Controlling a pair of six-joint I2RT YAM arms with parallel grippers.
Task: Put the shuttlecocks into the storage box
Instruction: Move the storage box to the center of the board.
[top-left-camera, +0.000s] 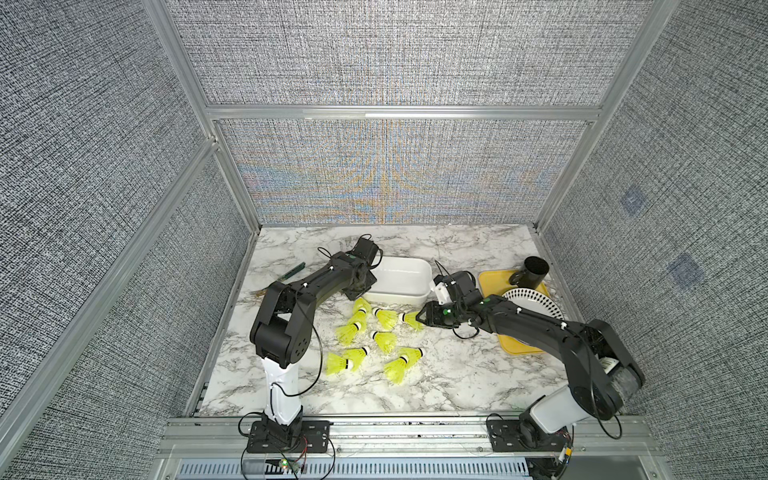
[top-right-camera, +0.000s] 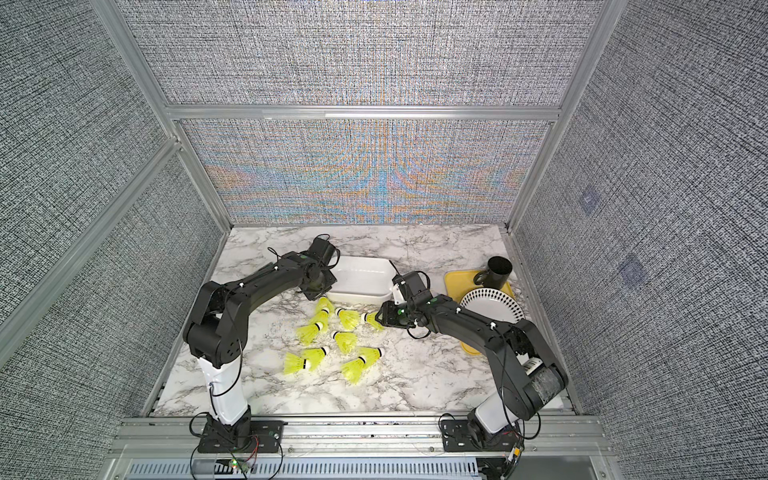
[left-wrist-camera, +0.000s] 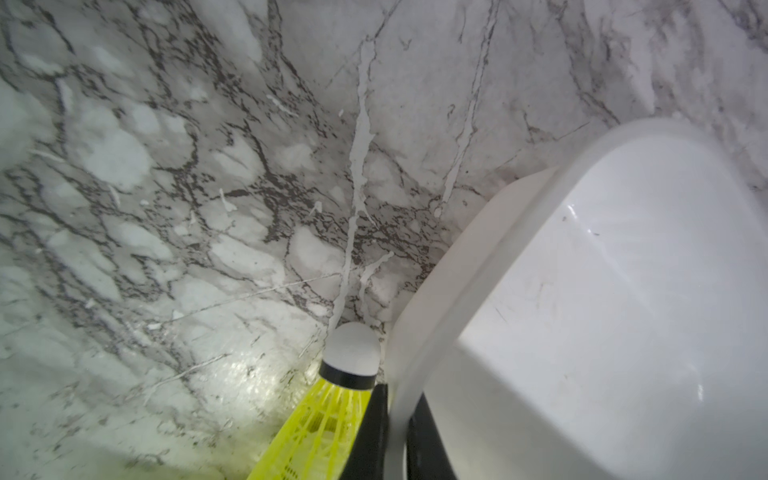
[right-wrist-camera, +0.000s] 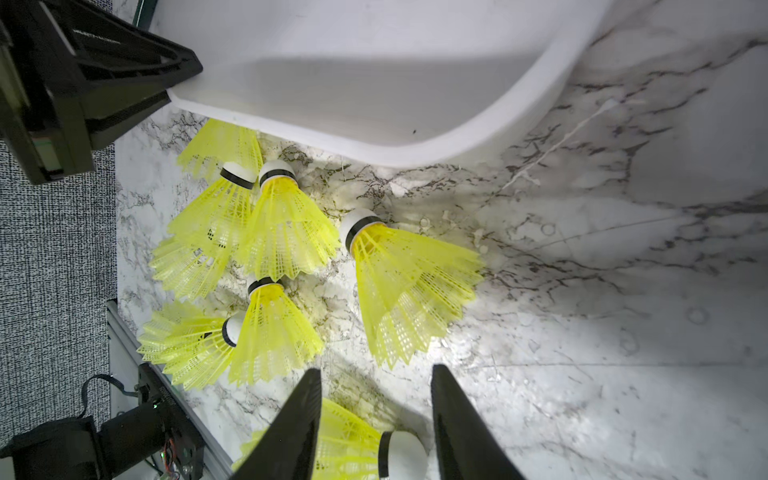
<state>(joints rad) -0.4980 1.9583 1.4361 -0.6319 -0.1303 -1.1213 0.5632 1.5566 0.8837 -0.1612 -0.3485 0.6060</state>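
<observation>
Clamping the rim of the box (left-wrist-camera: 419, 324) at a corner, the left gripper (left-wrist-camera: 399, 395) is pinched thin, with one shuttlecock (left-wrist-camera: 351, 353) just outside its fingers. The right gripper (right-wrist-camera: 376, 370) is part-open, jaws astride another shuttlecock (right-wrist-camera: 401, 455) on the table (top-left-camera: 457, 374); contact unclear. The other shuttlecocks (right-wrist-camera: 286, 224) lie ahead of it, and the box is beyond them.

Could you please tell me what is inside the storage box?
Only bare white floor shows inside the storage box; the left arm covers one end in both top views.

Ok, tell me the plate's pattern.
The plate is white with black diamond-like marks; best in a top view.
</observation>
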